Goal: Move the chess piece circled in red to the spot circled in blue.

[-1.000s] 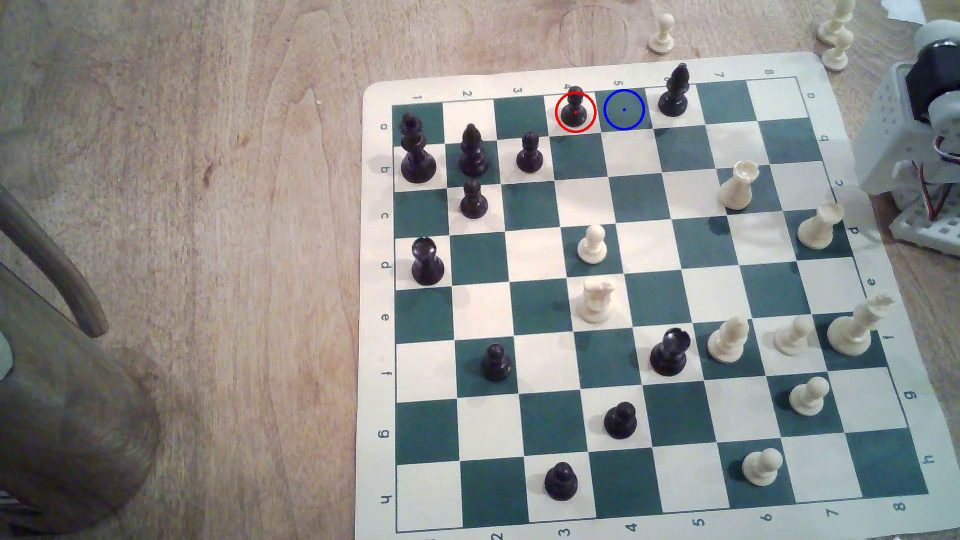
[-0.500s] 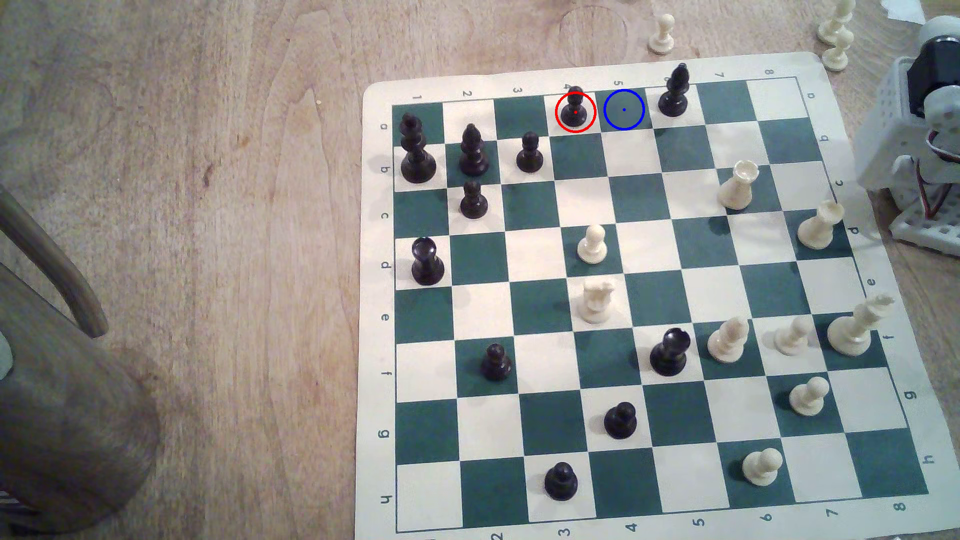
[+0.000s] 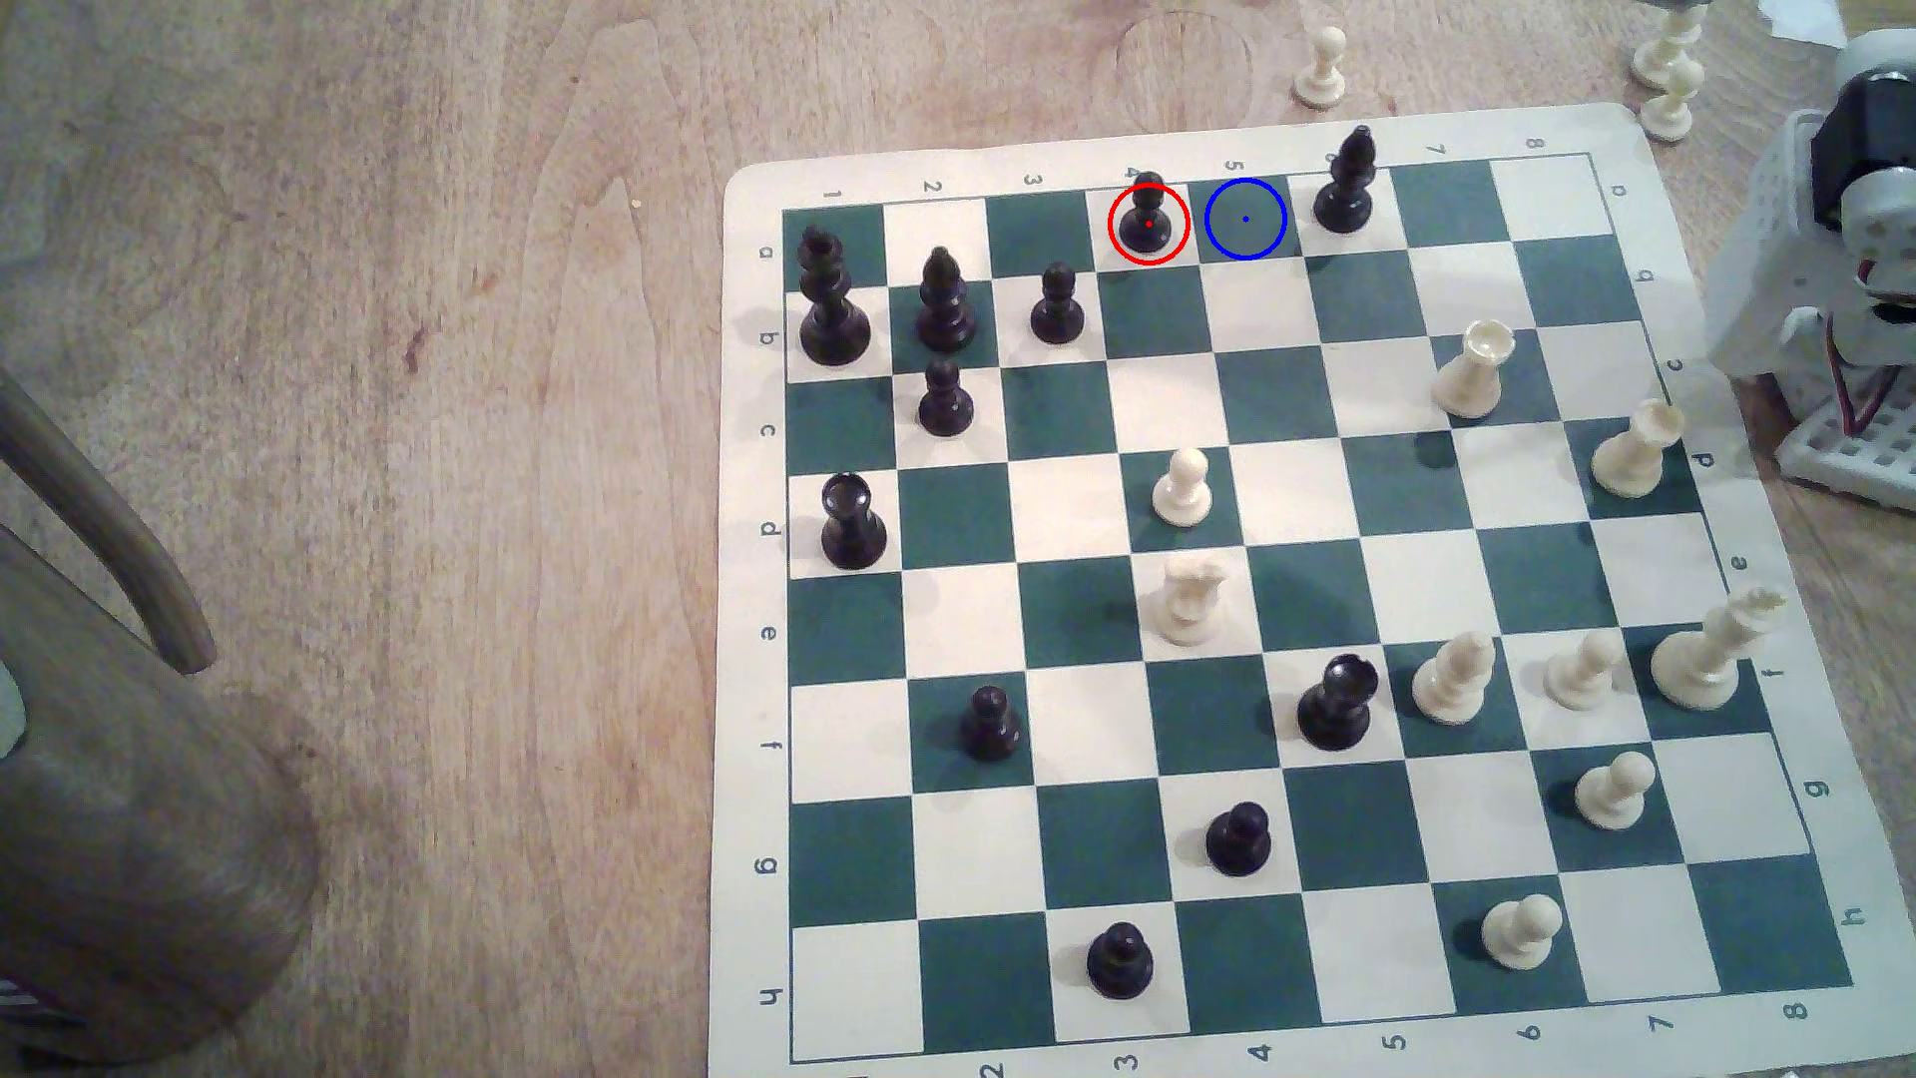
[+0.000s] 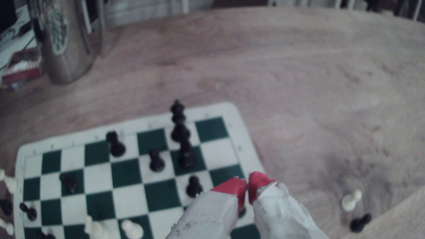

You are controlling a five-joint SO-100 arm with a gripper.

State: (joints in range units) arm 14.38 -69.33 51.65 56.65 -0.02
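white pawn [image 3: 1181,487], metal mug [image 4: 66,41], wooden table [image 3: 415,415]

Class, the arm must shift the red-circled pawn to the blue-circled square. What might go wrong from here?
1. The gripper appears shut, so it must open before reaching the black pawn.
2. The black bishop stands just beyond the blue-circled square; an overshoot might topple it.

Warm, dim indoor light falls evenly over the wooden table [image 3: 415,415], and the pieces on the chessboard [image 3: 747,622] cast short, soft shadows (no harsh glare anywhere). The wrist view is far blurrier and washed out, with the table edge bowing near the corners.
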